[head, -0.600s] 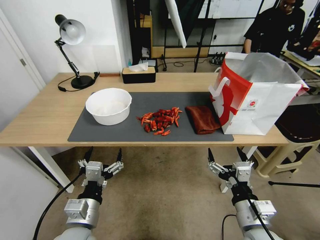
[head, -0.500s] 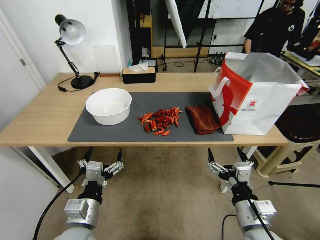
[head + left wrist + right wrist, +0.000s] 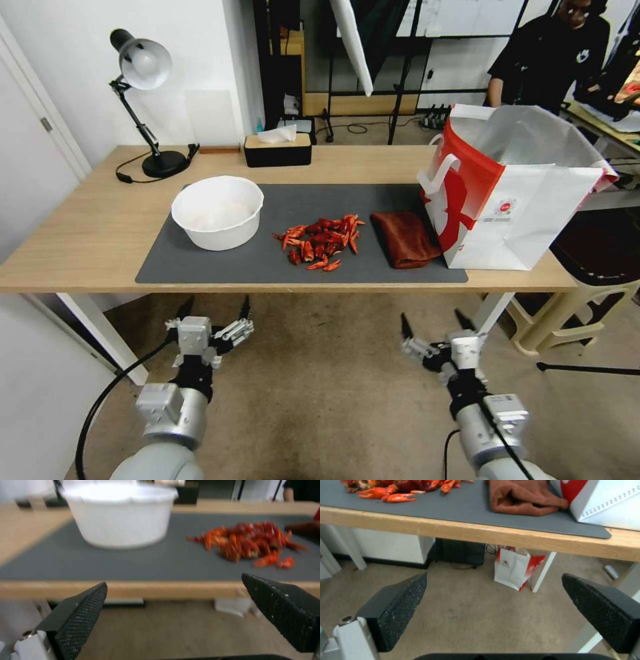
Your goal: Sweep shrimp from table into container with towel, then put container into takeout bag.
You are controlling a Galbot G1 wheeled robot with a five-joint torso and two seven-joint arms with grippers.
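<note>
Left gripper [image 3: 215,308] is held in front of the near table edge, over the floor, fingers spread wide and empty. Right gripper [image 3: 432,320] is likewise held before the near edge, on the right, jaws wide apart, nothing between them.

The long light wood-grain table [image 3: 80,233] carries a large dark grey rectangular mat [image 3: 213,267]. On the mat's left part stands the round white plastic container with the wavy rim [image 3: 217,212], upright and empty as far as can be seen. The pile of small glossy red-orange shrimp [image 3: 320,241] lies at mid-mat, well apart from the container. Just right of the pile the small rust-red fuzzy towel [image 3: 405,239] is found bunched, its right side touching the large white paper takeout bag with the red side panel [image 3: 513,193], which stands open at the mat's right end.

Judgement: no step is started. The towel is expected to be soft and limp; it is best pinched at a raised fold on its near side. The shrimp are judged light and slippery, likely to scatter. The container is judged light and stiff, graspable at the rim.
</note>
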